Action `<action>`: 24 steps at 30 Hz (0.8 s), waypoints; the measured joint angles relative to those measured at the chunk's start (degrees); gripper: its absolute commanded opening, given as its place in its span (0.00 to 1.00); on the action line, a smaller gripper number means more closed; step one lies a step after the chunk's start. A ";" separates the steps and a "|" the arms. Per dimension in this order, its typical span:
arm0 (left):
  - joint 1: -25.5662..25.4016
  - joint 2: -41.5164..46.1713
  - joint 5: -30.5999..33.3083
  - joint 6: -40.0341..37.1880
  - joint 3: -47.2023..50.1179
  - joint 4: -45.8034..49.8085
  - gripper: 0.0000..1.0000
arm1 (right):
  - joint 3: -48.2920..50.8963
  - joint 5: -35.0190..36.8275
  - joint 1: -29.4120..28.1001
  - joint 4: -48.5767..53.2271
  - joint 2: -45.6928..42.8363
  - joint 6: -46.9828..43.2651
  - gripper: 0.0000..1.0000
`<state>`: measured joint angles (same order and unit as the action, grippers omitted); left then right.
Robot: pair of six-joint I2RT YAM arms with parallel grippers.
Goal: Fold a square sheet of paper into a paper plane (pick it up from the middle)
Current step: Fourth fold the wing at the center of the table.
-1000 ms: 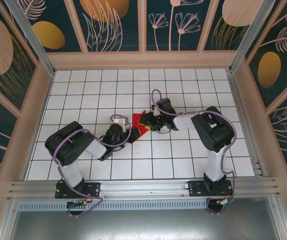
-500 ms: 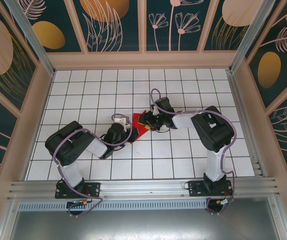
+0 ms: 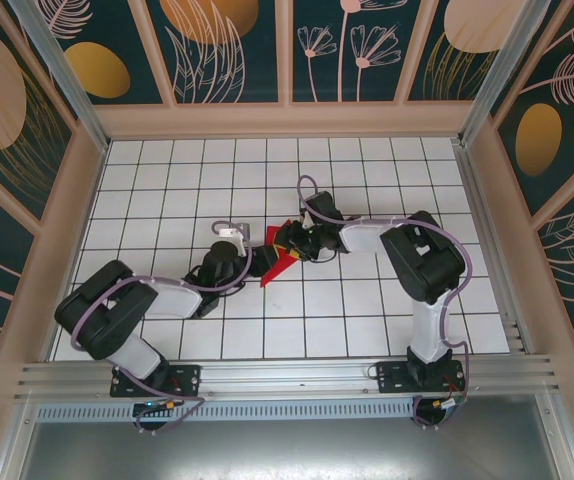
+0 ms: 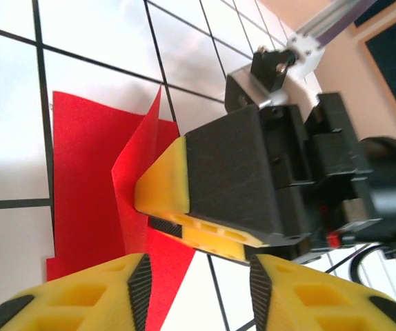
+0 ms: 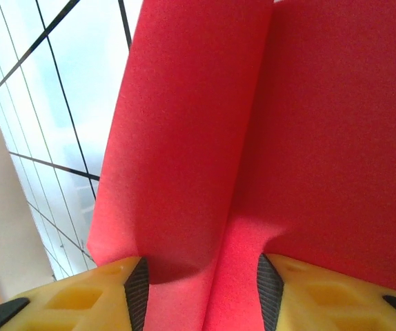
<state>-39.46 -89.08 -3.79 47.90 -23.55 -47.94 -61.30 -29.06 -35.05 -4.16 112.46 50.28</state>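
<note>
The square sheet of paper (image 3: pixel 278 267), part folded, lies on the bench (image 3: pixel 367 320) between both tools.
It is found at 3 o'clock from the left tool (image 4: pixel 199 276), whose jaws are parted with nothing clamped. It sits directly under the nearer right tool (image 5: pixel 201 276), set astride the raised fold (image 5: pixel 219 172); whether that is pinched cannot be told.

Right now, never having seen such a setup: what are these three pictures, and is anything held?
These are two robot arms bolted side by side. The overhead picture shows both meeting over a red sheet of paper on the white tiled table. The other two come from cameras on each wrist. The left hand stands open over the paper. The right hand straddles a raised fold; whether it grips is unclear.
</note>
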 measured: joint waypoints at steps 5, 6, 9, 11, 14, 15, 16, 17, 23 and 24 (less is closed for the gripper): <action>0.13 3.52 1.14 1.11 0.04 4.09 0.51 | -1.92 1.09 -0.44 2.73 0.52 0.81 0.54; 0.13 3.85 1.09 1.29 0.04 4.66 0.50 | -2.34 1.22 -0.48 3.23 0.63 1.01 0.55; 0.15 4.31 0.46 1.70 0.04 6.25 0.45 | -3.26 1.70 -0.61 4.68 1.09 1.25 0.55; 0.13 4.33 -0.35 1.90 0.04 7.04 0.40 | -3.74 1.84 -0.70 5.35 1.33 1.36 0.56; 0.13 4.04 -2.08 2.23 -0.02 8.09 0.33 | -4.37 2.01 -0.74 6.34 1.62 1.64 0.56; 0.15 3.74 -2.51 2.38 -0.15 8.24 0.31 | -4.50 2.05 -0.74 6.47 1.68 1.70 0.56; 0.13 3.19 -3.13 2.32 -0.46 8.63 0.30 | -4.66 2.05 -0.74 6.69 1.77 1.75 0.57; 0.13 2.54 -3.43 2.25 -0.94 9.16 0.29 | -4.72 2.05 -0.74 6.80 1.88 1.86 0.57; 0.15 -1.42 -4.37 2.10 -3.80 10.91 0.25 | -5.07 2.08 -0.74 7.32 2.14 2.21 0.57; 0.15 -1.92 -4.35 2.12 -4.07 11.08 0.24 | -5.09 2.08 -0.74 7.39 2.19 2.21 0.57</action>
<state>-39.31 -91.00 -8.14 50.02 -27.62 -36.86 -66.39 -26.98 -35.79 3.22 114.65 52.49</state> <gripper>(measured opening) 0.252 0.564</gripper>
